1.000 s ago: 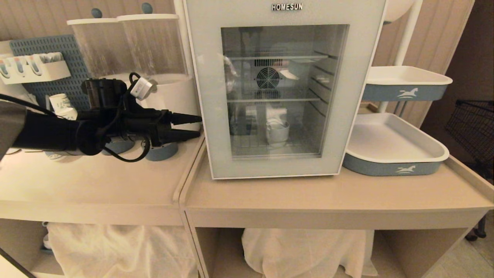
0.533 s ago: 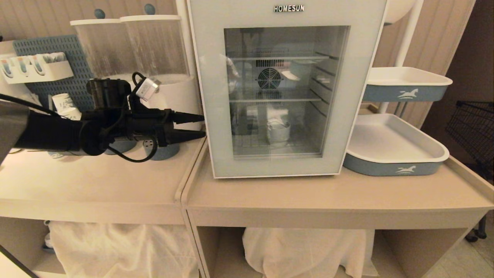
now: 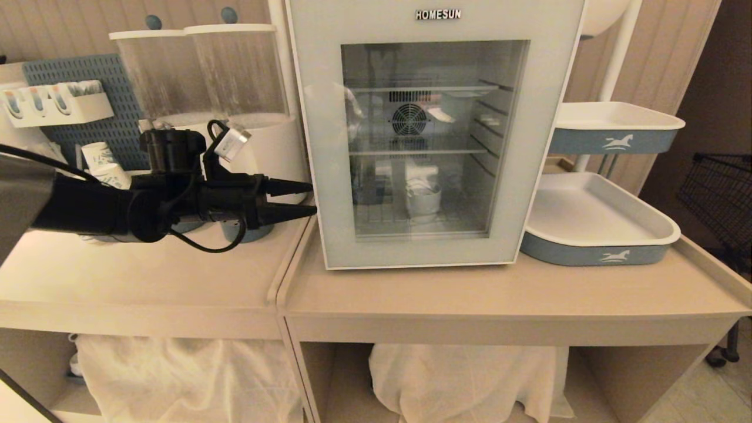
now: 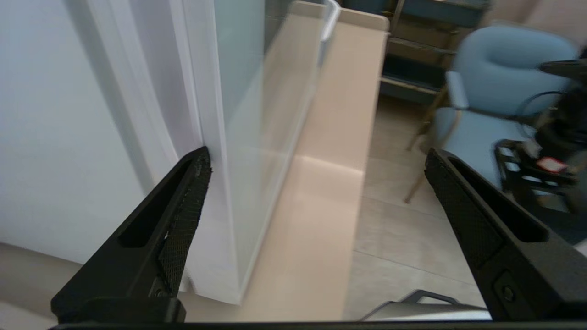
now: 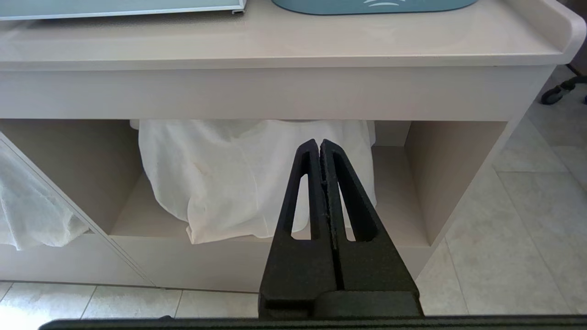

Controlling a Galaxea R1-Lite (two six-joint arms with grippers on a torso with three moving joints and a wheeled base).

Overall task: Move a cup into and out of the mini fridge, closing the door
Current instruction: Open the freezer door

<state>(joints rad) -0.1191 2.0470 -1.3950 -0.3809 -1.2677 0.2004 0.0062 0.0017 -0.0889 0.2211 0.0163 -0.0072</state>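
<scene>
Jaws of the left gripper [image 3: 305, 200] stood wide apart and held nothing, seen from the head camera, pointing level at the left edge of the mini fridge [image 3: 435, 135]. Its door [image 3: 320, 176] looked shut, the edge just ahead of the fingertips. Behind the glass, well beyond the jaws, the cup [image 3: 423, 200] sat on the lowest wire shelf [image 3: 382, 220]. 2 clear dispensers [image 3: 200, 70] rose behind the arm, and 2 trays [image 3: 599, 235] lay on the fridge's far side.

From the left wrist camera, 1 finger [image 4: 183, 215] lay close against the seam between the cabinet side and the door's frame [image 4: 220, 137]; whether it touched could not be told. The other finger hung in open air past the door's front, so the door edge fell between the jaws. A blue chair [image 4: 495, 91] showed beyond.

From the right wrist camera, the right gripper [image 5: 320, 144] had its jaws pressed together, empty, parked low before the counter's open shelf with a white cloth [image 5: 238, 174] ahead.

Judging by this, the cup was in and the door closed; opening the door, lifting the cup out and shutting again seemed left.
</scene>
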